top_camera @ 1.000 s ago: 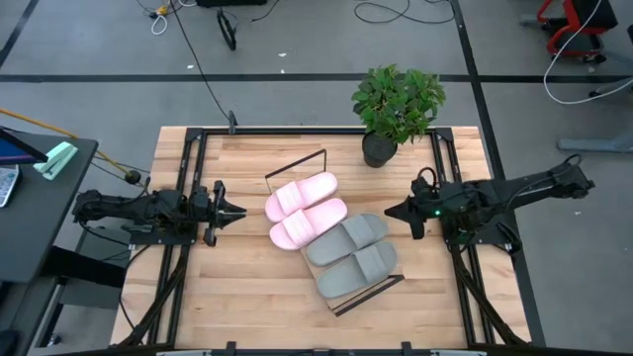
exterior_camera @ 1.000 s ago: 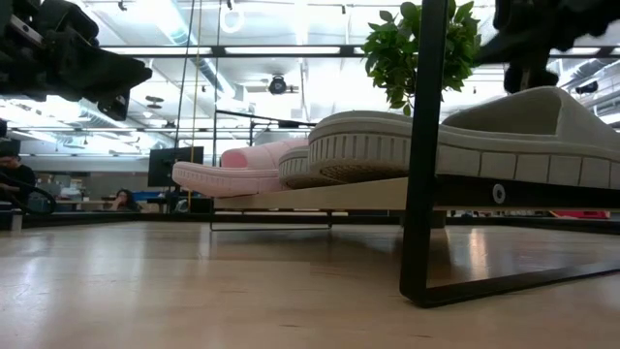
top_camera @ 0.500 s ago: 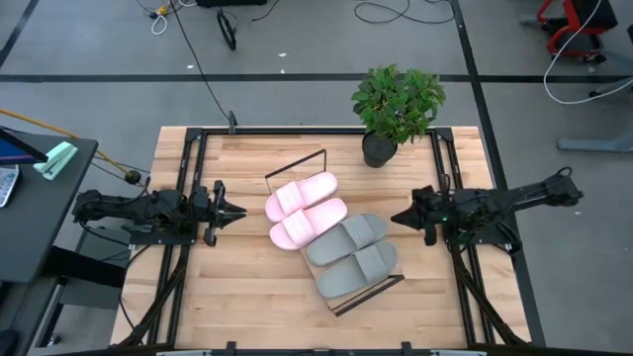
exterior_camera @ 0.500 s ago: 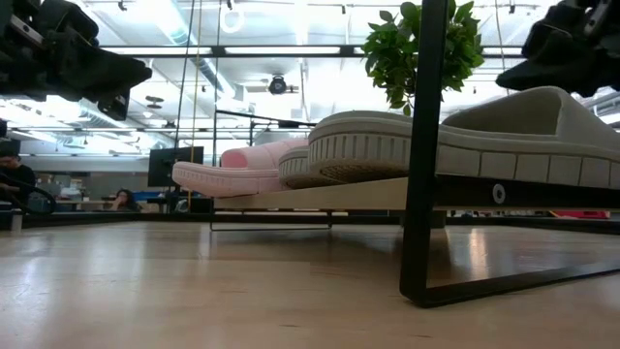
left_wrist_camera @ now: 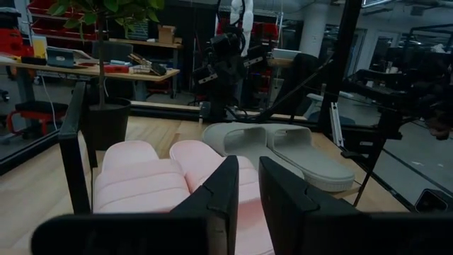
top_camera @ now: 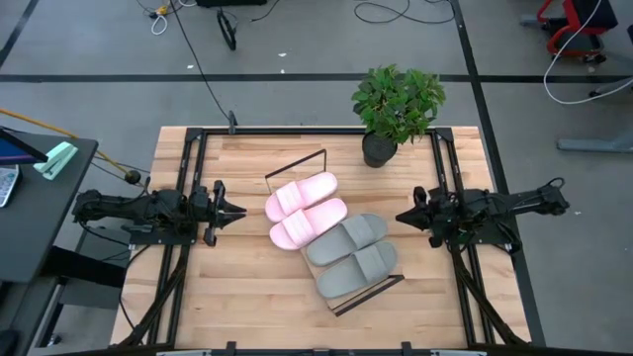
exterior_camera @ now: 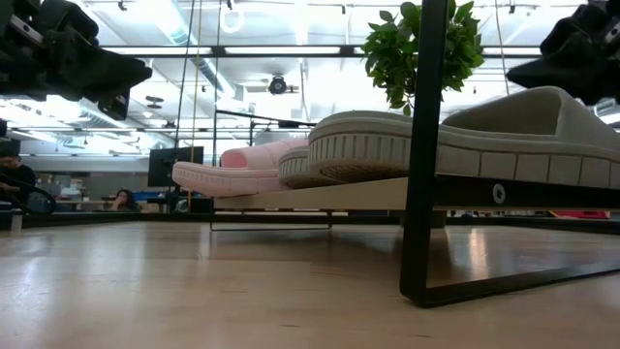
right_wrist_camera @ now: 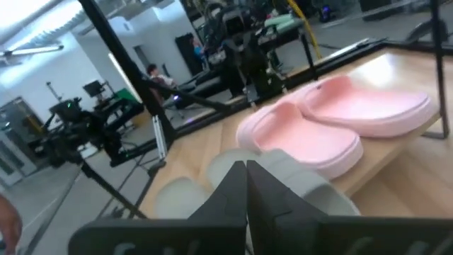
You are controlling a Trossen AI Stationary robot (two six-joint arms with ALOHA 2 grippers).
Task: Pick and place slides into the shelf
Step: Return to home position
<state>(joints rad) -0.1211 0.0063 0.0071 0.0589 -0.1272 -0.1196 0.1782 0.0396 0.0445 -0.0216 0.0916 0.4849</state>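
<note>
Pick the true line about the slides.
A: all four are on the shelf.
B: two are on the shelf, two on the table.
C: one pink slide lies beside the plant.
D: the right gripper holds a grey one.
A: both pink slides and both grey slides lie on the shelf, while the left gripper and the right gripper sit off to its sides holding nothing.
</note>
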